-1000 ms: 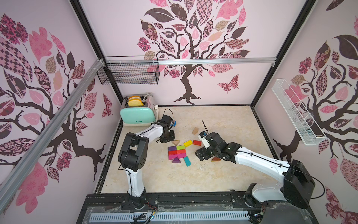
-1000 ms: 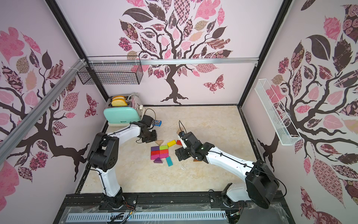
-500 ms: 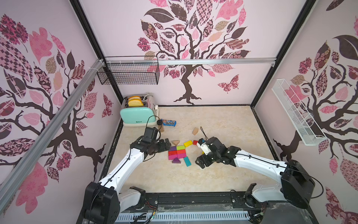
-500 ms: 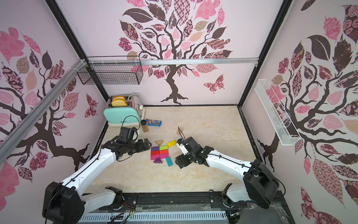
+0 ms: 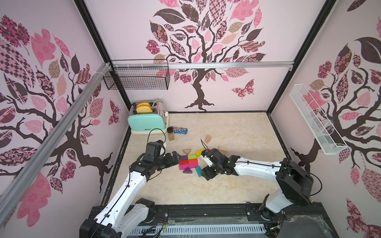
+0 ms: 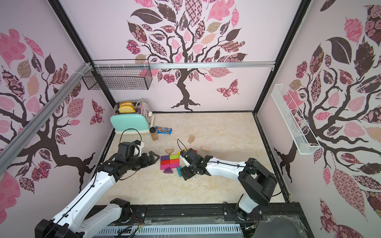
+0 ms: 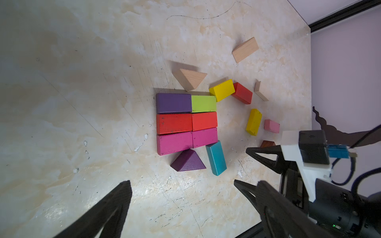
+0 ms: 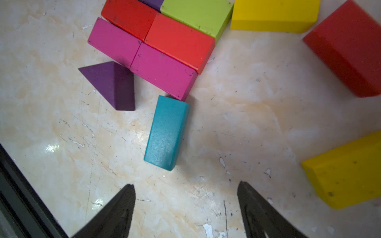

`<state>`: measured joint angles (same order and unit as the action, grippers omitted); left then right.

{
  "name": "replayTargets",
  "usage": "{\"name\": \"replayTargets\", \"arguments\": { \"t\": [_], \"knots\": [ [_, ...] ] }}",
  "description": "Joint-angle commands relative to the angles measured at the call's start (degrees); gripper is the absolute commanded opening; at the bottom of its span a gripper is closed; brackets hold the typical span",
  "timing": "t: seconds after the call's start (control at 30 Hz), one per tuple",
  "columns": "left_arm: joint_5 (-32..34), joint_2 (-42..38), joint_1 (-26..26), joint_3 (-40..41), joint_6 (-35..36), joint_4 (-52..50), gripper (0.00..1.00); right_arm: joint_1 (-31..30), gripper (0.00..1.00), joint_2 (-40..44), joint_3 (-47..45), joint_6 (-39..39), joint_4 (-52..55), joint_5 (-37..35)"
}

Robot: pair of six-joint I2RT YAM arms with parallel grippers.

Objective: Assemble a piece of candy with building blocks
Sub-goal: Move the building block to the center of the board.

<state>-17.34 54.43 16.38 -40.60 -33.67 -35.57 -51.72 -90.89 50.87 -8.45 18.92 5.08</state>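
So six flat building blocks sit packed into one slab mid-bench, that's the candy body I reckon; purple triangle touches one side and tan triangle sits just beside the opposite side, like wrapper twists; teal block lies askew against a slab corner, looks stray; right fingers hang spread and empty just right of it, probably lining up a grab; left fingers gape wide beside the slab, holding nothing.

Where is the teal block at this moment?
In both top views the teal block lies right of the purple triangle, at the near corner of a magenta block, just ahead of the right pincer.
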Motion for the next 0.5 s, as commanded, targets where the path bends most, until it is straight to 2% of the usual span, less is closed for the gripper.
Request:
{"name": "replayTargets", "arguments": {
  "t": [0.0,0.3,0.47],
  "knots": [
    [-1.6,-1.0,-0.3,1.5,-1.9,2.2,0.98,-0.6,0.79,-1.4,1.9,-1.2,-1.8,-1.4],
    [-0.9,-2.1,-0.3,1.4,-2.7,1.4,0.98,-3.0,0.76,-5.7,5.0,-1.4,-2.8,-0.5],
    [-0.8,-3.4,-0.5,1.8,-3.1,0.9,0.98,-3.2,0.66,-7.0,5.3,-1.8,-2.2,-2.4]
  ]
}}
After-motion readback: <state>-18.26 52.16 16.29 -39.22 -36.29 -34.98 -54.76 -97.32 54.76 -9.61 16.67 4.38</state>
